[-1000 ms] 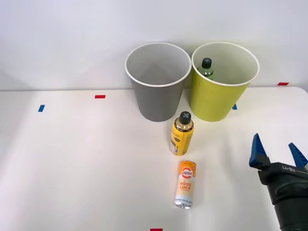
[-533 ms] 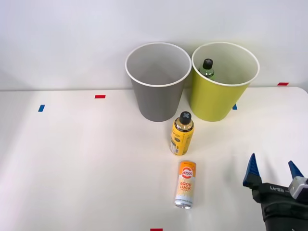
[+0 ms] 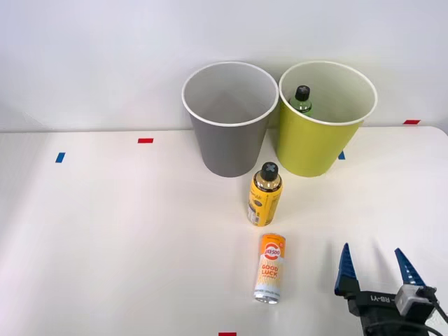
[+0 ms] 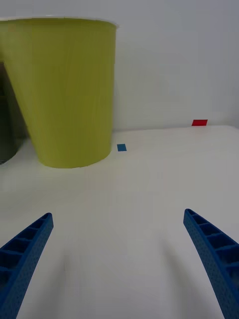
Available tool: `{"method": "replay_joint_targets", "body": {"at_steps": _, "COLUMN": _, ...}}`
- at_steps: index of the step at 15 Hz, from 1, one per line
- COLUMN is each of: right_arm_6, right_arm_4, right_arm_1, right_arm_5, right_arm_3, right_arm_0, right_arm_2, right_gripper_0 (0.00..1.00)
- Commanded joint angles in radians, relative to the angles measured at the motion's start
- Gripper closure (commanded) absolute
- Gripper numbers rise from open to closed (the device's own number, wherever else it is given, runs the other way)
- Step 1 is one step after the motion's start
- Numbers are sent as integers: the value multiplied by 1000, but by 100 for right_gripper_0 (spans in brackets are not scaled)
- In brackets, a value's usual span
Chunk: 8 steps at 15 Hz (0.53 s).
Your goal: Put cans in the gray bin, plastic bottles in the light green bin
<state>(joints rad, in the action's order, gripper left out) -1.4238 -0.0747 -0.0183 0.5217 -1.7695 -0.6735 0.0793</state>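
White tabletop (image 3: 105,238) runs back to a plain pale wall, with small red and blue tape marks scattered over it. Nearest the camera, at the front view's lower right, the right gripper (image 3: 376,268) comes in low over the table, its two blue ribbed fingers (image 3: 344,269) spread wide apart with nothing between them; in the wrist view the same gripper (image 4: 119,259) holds only bare table between its fingers (image 4: 27,249). Just to its left in the front view lies the slim orange-to-white cylindrical can with "GOOD LUCK" lettering (image 3: 270,268), on its side, its silvery end toward the camera, apart from the gripper. Just beyond the can, a small yellow-labelled bottle with a black screw cap (image 3: 264,195) rests on the table, cap pointing up, near the can but not touching it. Behind it stands the large gray tapered round bin with a white rim (image 3: 229,140), upright, and I cannot make out anything inside it. Beside it to the right stands the large yellow-green tapered round bin with a white rim (image 3: 308,143), also upright, the two close together. Inside this lime bin (image 4: 64,94) the top of a small green plastic bottle with a black cap (image 3: 302,99) shows above the near rim. A blue tape mark (image 4: 121,147) lies at the lime bin's foot, and a red one (image 4: 199,122) sits farther right by the wall.
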Motion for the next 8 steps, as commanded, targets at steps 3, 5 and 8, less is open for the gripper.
{"method": "replay_joint_targets", "body": {"at_steps": 3, "right_arm_6": 11, "right_arm_4": 0, "right_arm_1": -37, "right_arm_5": 75, "right_arm_3": 5, "right_arm_0": -55, "right_arm_2": 30, "right_gripper_0": 10}}
{"method": "replay_joint_targets", "body": {"at_steps": 5, "right_arm_6": 22, "right_arm_4": 9, "right_arm_1": -43, "right_arm_5": 127, "right_arm_3": 4, "right_arm_0": -87, "right_arm_2": 40, "right_gripper_0": 9}}
{"method": "replay_joint_targets", "body": {"at_steps": 8, "right_arm_6": 11, "right_arm_4": 16, "right_arm_1": -52, "right_arm_5": 153, "right_arm_3": 5, "right_arm_0": -132, "right_arm_2": 86, "right_gripper_0": 10}}
